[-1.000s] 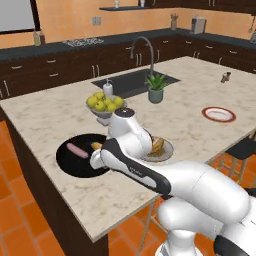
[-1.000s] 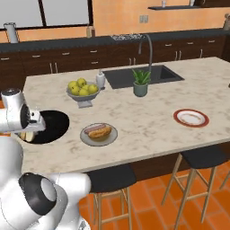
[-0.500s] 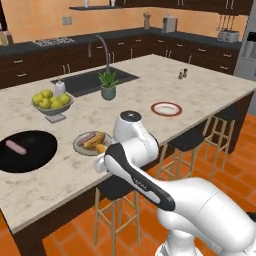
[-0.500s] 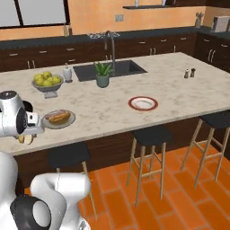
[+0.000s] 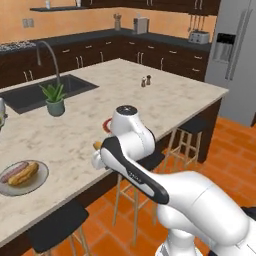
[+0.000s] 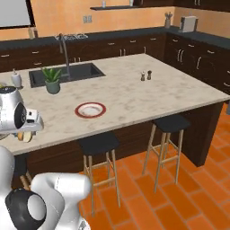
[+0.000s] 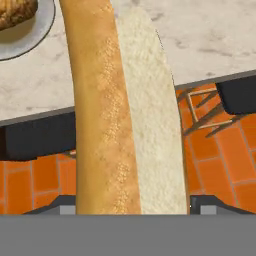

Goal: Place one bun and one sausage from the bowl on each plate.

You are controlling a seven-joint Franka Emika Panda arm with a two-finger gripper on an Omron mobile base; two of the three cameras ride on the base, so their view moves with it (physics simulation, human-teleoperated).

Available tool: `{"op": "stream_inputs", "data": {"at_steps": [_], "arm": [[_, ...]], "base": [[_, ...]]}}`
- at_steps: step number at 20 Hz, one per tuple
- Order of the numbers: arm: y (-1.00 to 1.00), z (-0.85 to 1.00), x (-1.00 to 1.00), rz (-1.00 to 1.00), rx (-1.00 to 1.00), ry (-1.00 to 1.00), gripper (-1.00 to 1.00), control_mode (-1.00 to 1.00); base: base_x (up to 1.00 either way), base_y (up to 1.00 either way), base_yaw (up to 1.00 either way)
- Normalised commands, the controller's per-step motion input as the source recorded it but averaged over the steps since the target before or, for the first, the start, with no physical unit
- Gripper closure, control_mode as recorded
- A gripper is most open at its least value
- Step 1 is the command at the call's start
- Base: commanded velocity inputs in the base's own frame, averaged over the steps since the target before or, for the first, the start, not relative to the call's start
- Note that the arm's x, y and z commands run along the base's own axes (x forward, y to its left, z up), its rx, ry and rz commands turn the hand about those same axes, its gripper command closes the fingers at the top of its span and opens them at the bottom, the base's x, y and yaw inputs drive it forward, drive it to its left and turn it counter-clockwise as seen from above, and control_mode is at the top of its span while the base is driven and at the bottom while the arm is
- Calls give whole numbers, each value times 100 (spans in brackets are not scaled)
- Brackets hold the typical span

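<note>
My gripper [image 7: 132, 205] is shut on a long golden-tan bun [image 7: 120, 110] whose paler split side faces right in the hand view. The bun's tip [image 5: 96, 145] pokes out beside the hand at the island's near edge, and it also peeks out under the hand [image 6: 24, 136]. The grey-rimmed plate [image 5: 40, 181] holds a bun [image 5: 26, 173] and a sausage [image 5: 11, 171]; its rim [image 7: 35, 37] shows at the top left of the hand view. The red-rimmed white plate [image 6: 90, 109] lies bare further along the island, partly behind my arm [image 5: 106, 125]. The black bowl is out of view.
A potted plant [image 6: 52, 80] stands by the sink [image 6: 63, 72]. Salt and pepper shakers [image 6: 145, 76] sit toward the far end of the island. Bar stools [image 6: 167, 126] line the near side over an orange tile floor. A fridge [image 5: 232, 55] stands at right.
The base has driven right along the island, so the whole scene slid left; the black bowl and the fruit bowl left the views. The bun stays in my gripper.
</note>
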Motion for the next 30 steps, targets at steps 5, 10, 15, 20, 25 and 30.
{"op": "stream_inputs", "data": {"at_steps": [5,10,15,20,25,30], "arm": [[0,0,0,0,0,0,100,100],[0,0,0,0,0,0,100,100],[3,-1,16,7,-1,0,100,-100],[76,0,100,9,-3,8,100,-100],[80,3,100,-1,-5,19,100,-100],[37,-5,55,-5,-13,10,100,-100]], "base": [[71,-100,-14],[92,-100,3],[43,-20,25],[0,0,0],[0,0,0],[0,0,0]]}}
